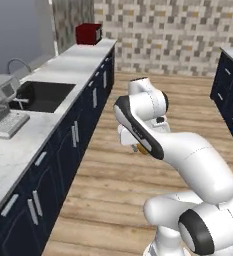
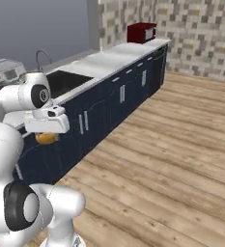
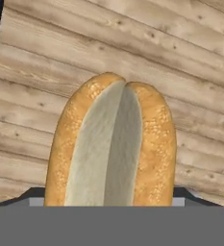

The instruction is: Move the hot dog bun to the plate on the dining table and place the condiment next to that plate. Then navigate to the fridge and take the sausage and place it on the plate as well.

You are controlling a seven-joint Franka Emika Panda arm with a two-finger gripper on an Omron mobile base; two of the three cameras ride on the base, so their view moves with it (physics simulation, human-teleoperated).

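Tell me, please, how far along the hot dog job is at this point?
Early. Done: the hot dog bun is picked up, held in the tool above the wooden floor beside the navy cabinets. In hand: carrying it. Left: setting it on the plate, placing the condiment, fetching the sausage.

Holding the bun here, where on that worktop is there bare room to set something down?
Bare marble runs from the sink to the red appliance at the far end. The near end by the coffee machine is crowded. The claw holds the hot dog bun.
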